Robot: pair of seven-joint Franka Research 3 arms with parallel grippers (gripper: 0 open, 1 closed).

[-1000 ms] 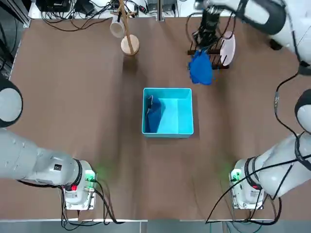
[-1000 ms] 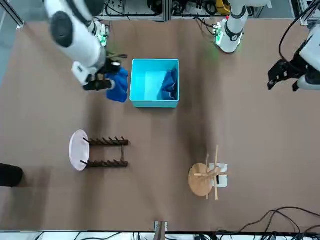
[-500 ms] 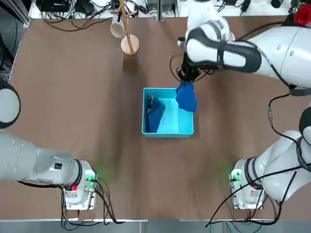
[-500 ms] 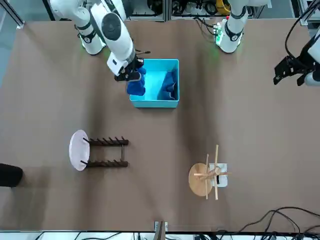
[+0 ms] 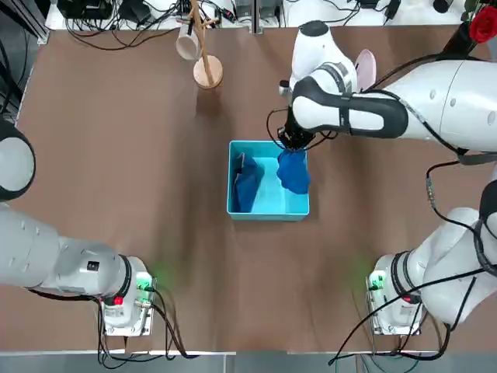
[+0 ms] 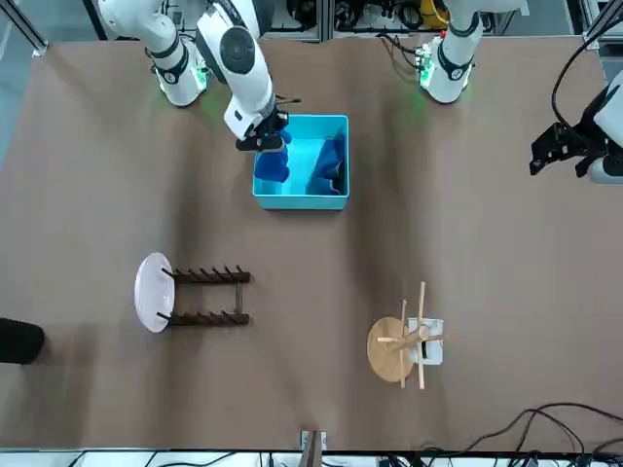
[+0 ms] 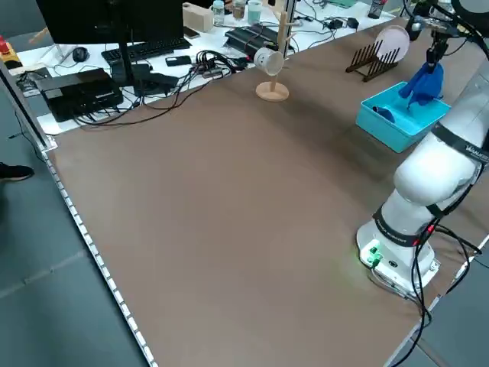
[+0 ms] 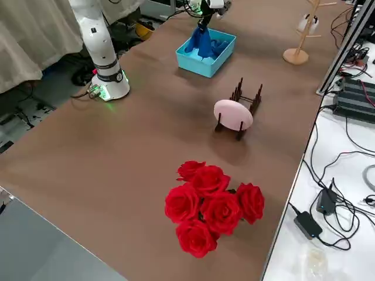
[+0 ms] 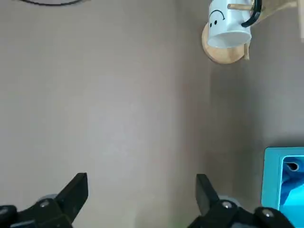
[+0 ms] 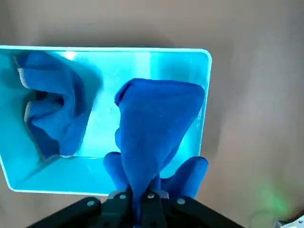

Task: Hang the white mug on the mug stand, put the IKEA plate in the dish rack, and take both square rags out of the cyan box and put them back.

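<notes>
Blue rag (image 10: 152, 123) drapes; its pinched folds flare.

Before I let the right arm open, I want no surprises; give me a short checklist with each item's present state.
1. Right gripper shut on its rag: ok.
2. That rag over the cyan box: ok, above its right part.
3. Other rag inside the box: ok.
4. Held rag released in the box: not ok, the gripper has it.
5. White mug on the mug stand: ok.
6. Plate in the dish rack: ok.
</notes>
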